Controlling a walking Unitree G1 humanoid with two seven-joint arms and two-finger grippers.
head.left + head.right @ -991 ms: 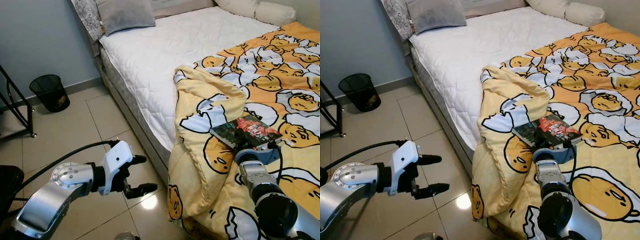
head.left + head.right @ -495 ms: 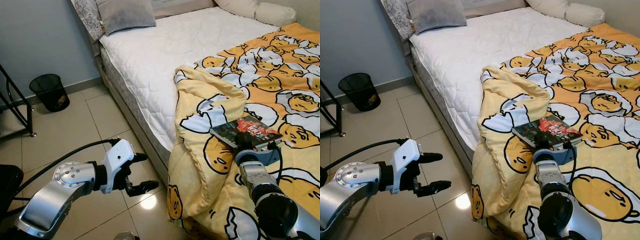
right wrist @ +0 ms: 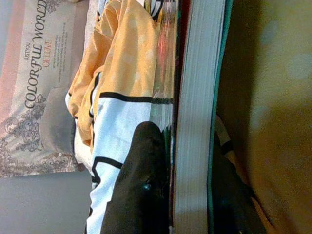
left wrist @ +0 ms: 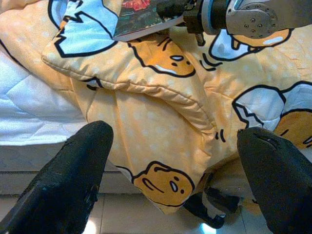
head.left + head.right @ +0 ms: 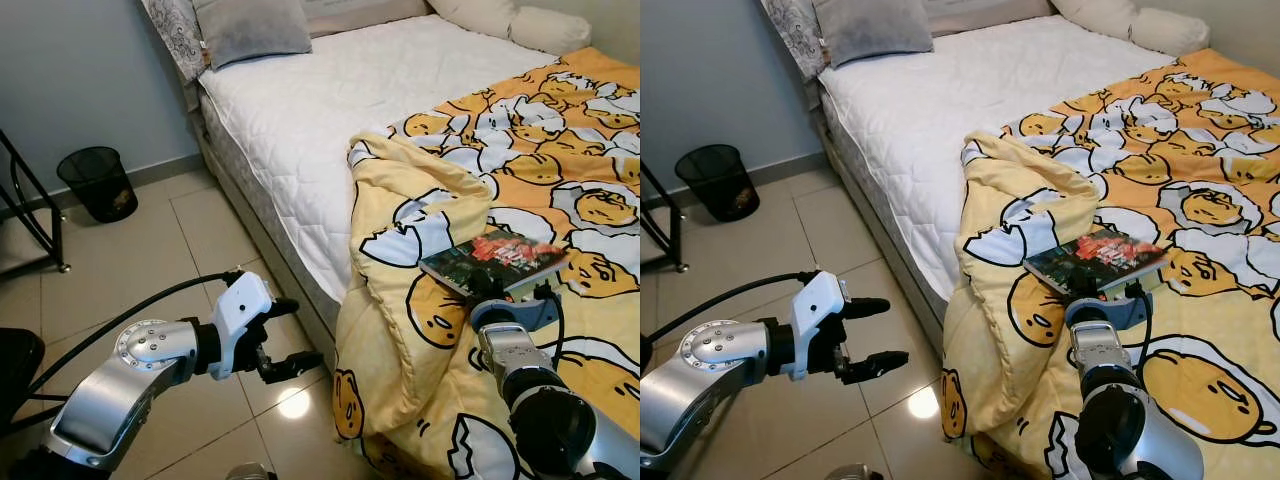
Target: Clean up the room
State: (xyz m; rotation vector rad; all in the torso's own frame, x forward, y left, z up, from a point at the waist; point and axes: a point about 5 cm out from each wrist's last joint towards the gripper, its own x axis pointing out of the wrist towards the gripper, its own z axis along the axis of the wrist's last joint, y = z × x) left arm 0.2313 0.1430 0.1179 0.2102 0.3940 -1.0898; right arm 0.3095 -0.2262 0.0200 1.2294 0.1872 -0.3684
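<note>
A dark book with a red cover picture [image 5: 492, 260] lies on the yellow cartoon blanket [image 5: 420, 200] at the bed's near right. My right gripper [image 3: 187, 146] is shut on the book's near edge, one black finger [image 3: 144, 185] above the cover and the other beneath the pages. The book's near edge is raised a little off the blanket. My left gripper [image 5: 297, 335] hangs open over the tiled floor beside the bed, its fingers [image 4: 73, 165] pointing at the blanket's hanging fold [image 4: 161, 122], and holds nothing.
The white mattress [image 5: 330, 100] carries a grey pillow [image 5: 250, 28] at its head. A black mesh bin [image 5: 97, 183] stands by the wall, and a black metal frame [image 5: 35, 210] at the far left. The tiled floor [image 5: 150, 260] runs between them.
My left gripper has drifted right, toward the bed's side. The book has lifted and tilted a little in my right gripper.
</note>
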